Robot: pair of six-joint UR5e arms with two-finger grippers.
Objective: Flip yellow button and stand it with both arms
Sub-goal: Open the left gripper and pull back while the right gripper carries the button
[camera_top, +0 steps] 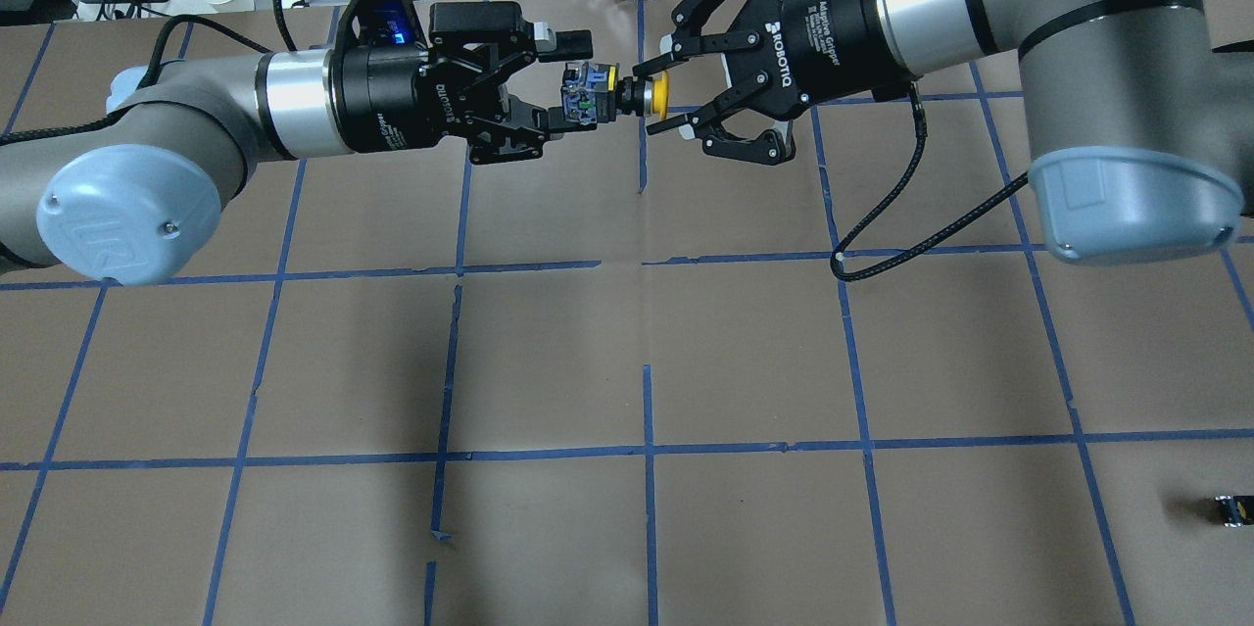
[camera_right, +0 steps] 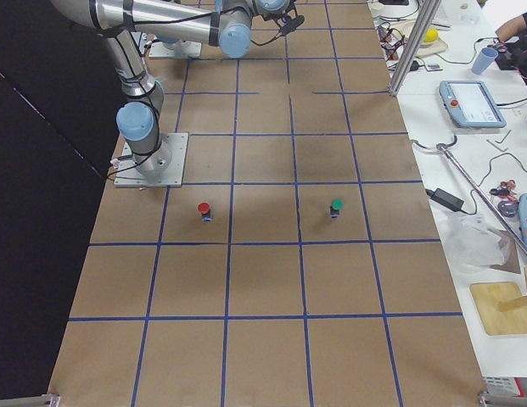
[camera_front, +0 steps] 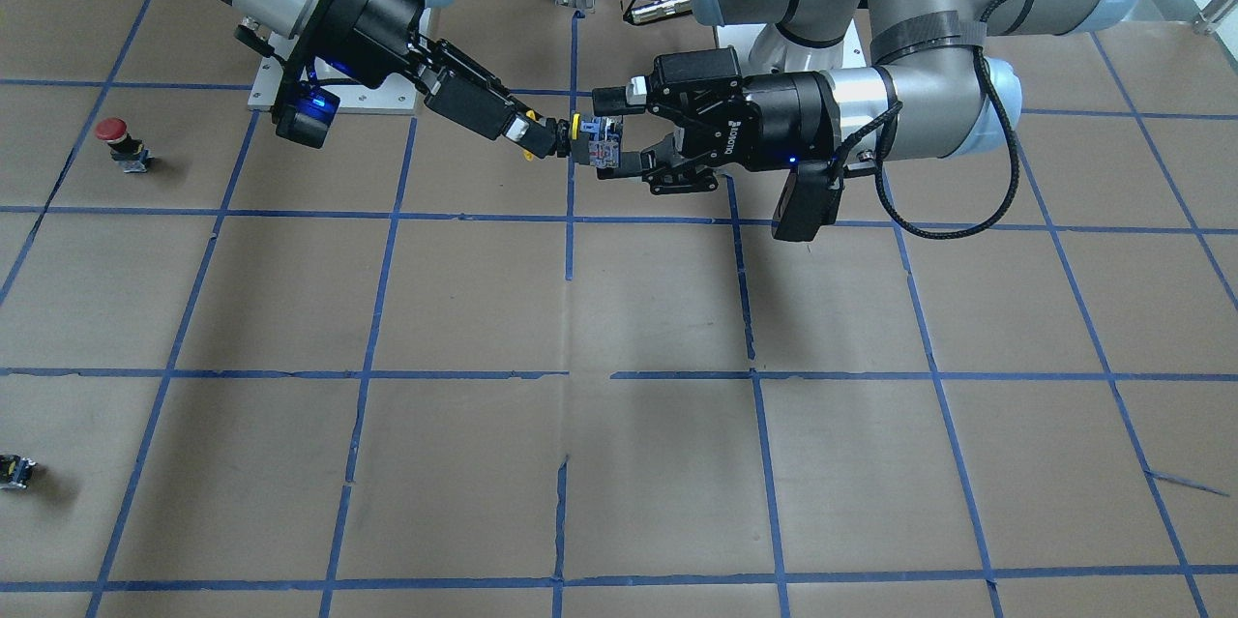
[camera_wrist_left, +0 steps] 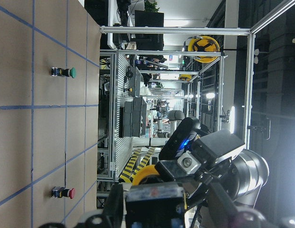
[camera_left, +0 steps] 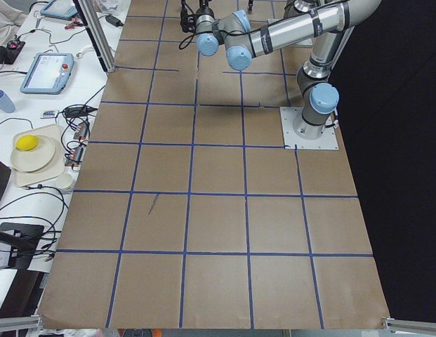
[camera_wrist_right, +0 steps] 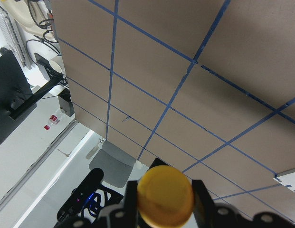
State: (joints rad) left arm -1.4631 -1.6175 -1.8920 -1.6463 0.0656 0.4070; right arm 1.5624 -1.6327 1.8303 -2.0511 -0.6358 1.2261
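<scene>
The yellow button [camera_top: 658,95] hangs in the air above the table's far middle, lying sideways between the two grippers. Its round yellow cap [camera_wrist_right: 165,194] points toward the right arm. My left gripper [camera_top: 563,82] comes in from the left, and its fingers are opening around the black and grey body [camera_front: 598,146]. My right gripper [camera_top: 642,97] is shut on the yellow cap, a finger on either side of it in the right wrist view. In the front-facing view the two grippers meet tip to tip at the button [camera_front: 576,127].
A red-capped button [camera_front: 114,136] stands on the table on the robot's right side. A green-capped one [camera_right: 336,206] stands further out. Blue tape lines grid the brown paper.
</scene>
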